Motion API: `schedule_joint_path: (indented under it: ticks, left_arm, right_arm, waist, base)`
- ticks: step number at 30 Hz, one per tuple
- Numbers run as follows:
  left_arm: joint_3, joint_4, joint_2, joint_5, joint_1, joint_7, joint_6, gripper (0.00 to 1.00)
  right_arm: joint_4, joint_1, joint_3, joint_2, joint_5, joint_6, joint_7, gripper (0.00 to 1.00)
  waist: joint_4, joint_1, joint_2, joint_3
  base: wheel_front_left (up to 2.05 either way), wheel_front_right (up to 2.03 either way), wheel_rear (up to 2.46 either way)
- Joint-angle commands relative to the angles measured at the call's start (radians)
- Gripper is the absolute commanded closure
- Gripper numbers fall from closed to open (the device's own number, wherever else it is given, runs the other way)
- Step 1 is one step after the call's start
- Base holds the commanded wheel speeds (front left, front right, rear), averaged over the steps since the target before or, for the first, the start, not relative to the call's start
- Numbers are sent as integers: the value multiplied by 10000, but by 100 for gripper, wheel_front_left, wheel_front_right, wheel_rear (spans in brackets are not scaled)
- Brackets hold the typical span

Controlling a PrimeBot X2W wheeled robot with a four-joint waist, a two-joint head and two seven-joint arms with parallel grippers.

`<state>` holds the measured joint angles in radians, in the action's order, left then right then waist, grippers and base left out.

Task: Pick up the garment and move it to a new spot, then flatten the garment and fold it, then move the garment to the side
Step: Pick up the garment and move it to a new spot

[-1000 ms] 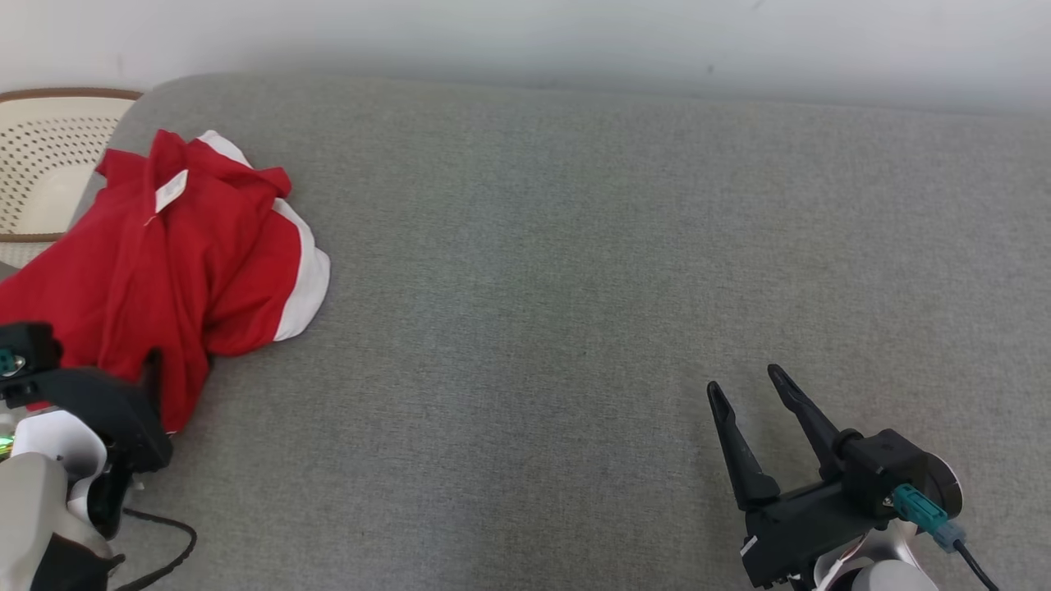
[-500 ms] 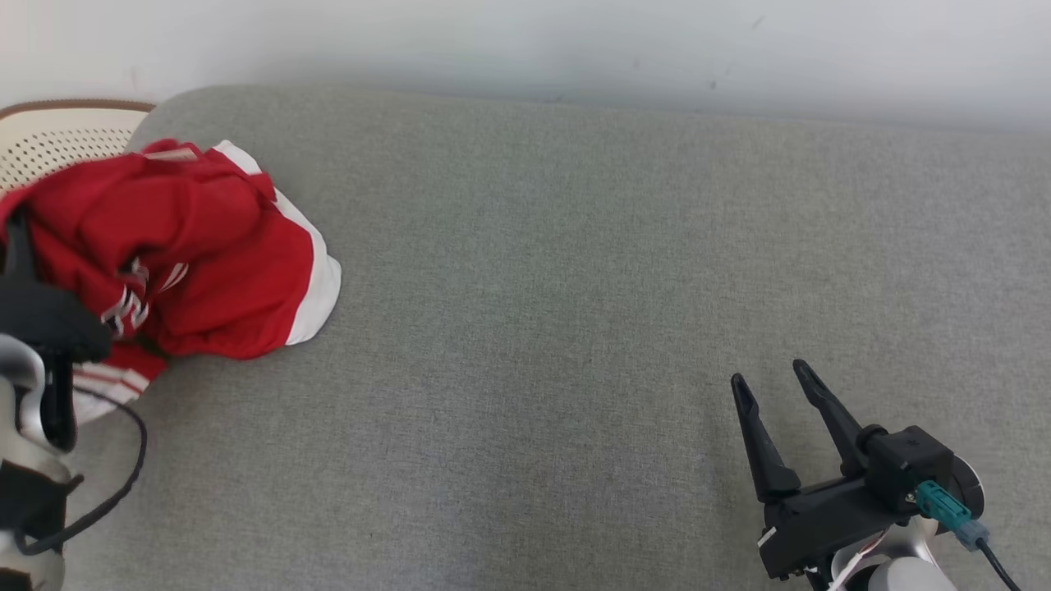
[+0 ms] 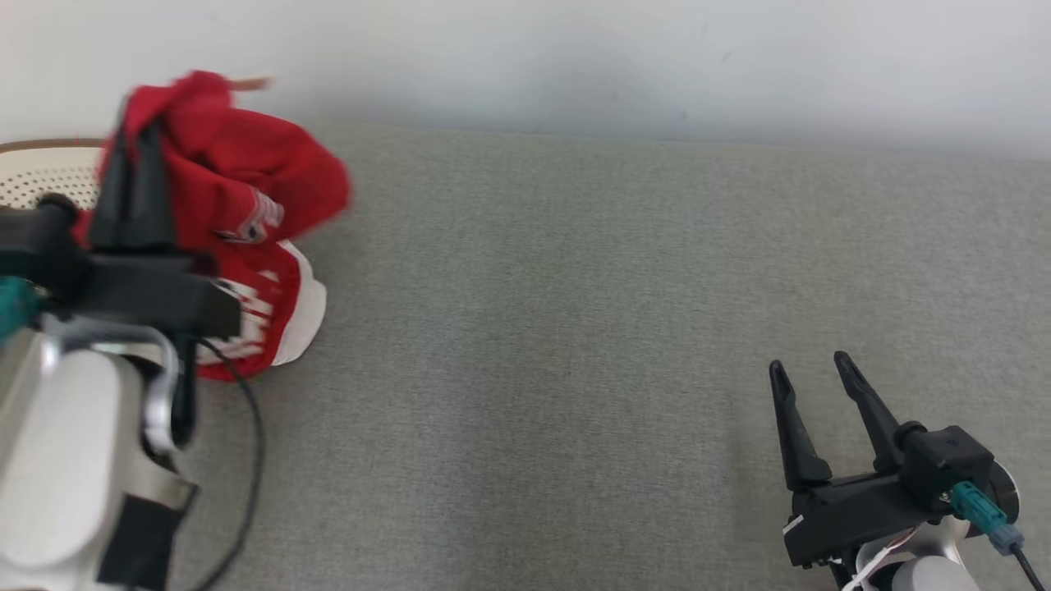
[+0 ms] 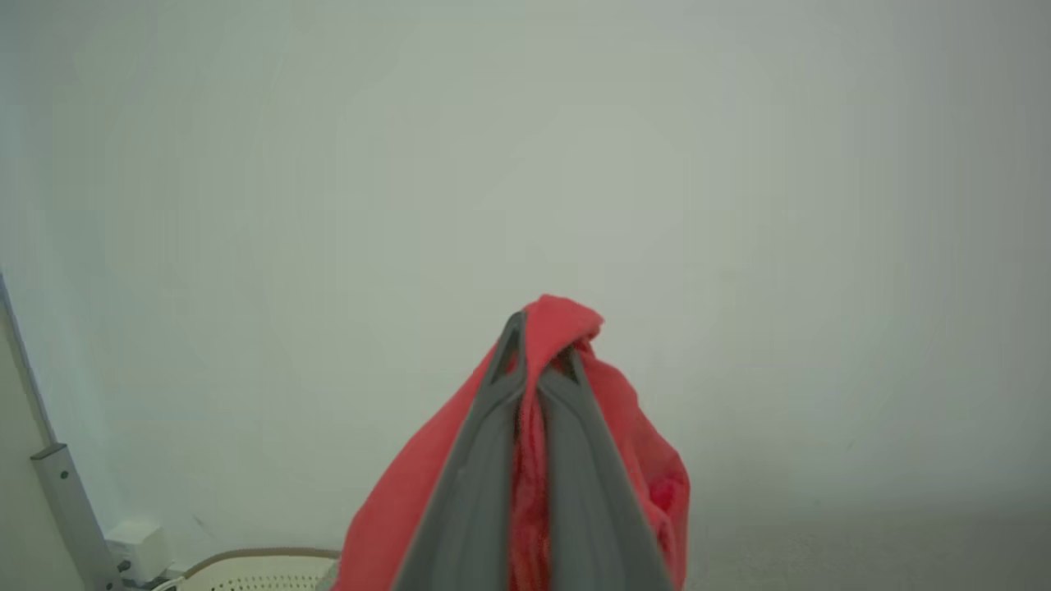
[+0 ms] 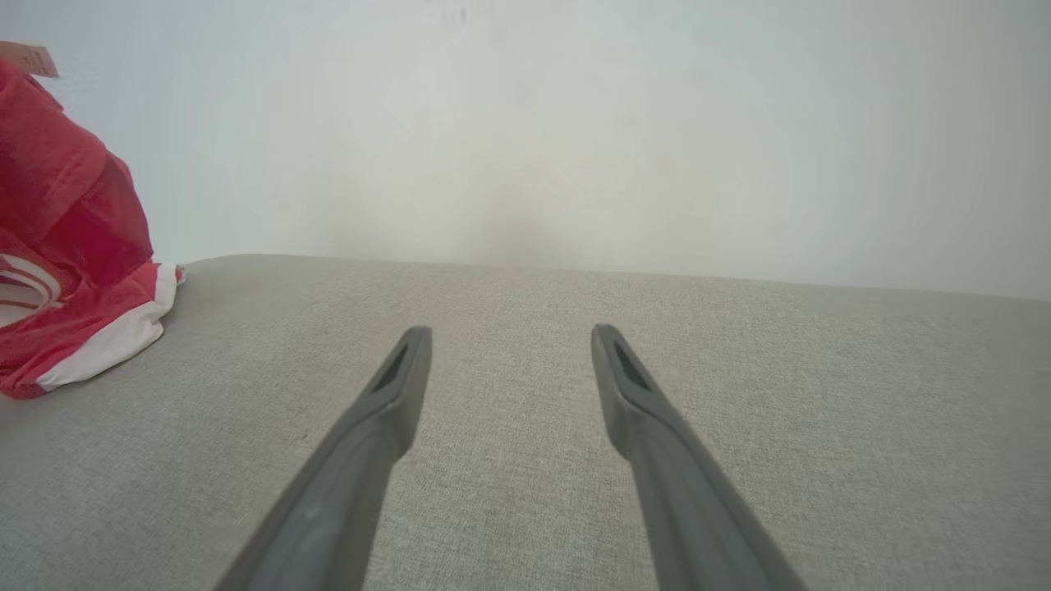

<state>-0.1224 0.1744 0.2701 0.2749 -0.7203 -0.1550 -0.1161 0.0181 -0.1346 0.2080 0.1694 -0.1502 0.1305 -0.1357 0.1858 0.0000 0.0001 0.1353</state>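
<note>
Grey fabric surface (image 3: 575,328) lies beneath; left pincer (image 3: 138,138) pinches red-and-white cloth garment (image 3: 271,172), raised for relocation; right pincer (image 3: 809,365), spread, hovers well apart.

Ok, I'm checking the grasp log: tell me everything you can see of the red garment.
The red garment is soft, crumpled cloth with a white hem and white striped print. Its top bunch is pinched in the shut left tool and lifted, a small tag sticking up; its lower part lies on the grey cushion, beside the cream perforated basket.
</note>
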Motion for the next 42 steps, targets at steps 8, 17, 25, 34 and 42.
schedule_joint_path:
  ticks: [8,17,25,34,42]
  left_arm:
    - [-1098,-1936,-880,-190,1033,623,-260,100]
    - [-2545,-1456,-1821,-195,506,652,-40,100]
    - [-4103,236,-2160,436,159,153,133,100]
    - [-6054,1905,-2176,1775,-6,-196,124,100]
    - [-7283,2201,-2181,2516,-314,-462,-15,0]
  right_arm:
    - [-116,-358,-121,-151,127,4,-110,0]
    - [161,-706,-177,-300,-39,4,-416,0]
    - [578,-746,-216,-538,-198,4,-698,0]
    - [932,-787,-185,-717,-284,4,-912,0]
    - [1113,-748,-348,-668,-176,4,-985,0]
  waist:
    - [-1310,0,-1,409]
    - [-3275,0,-1,1152]
    - [-4535,0,-1,1525]
    - [-4781,0,-1,1571]
    - [-4090,0,-1,1119]
  base:
    - [0,0,0]
    - [0,0,0]
    - [0,0,0]
    - [0,0,0]
    - [0,0,0]
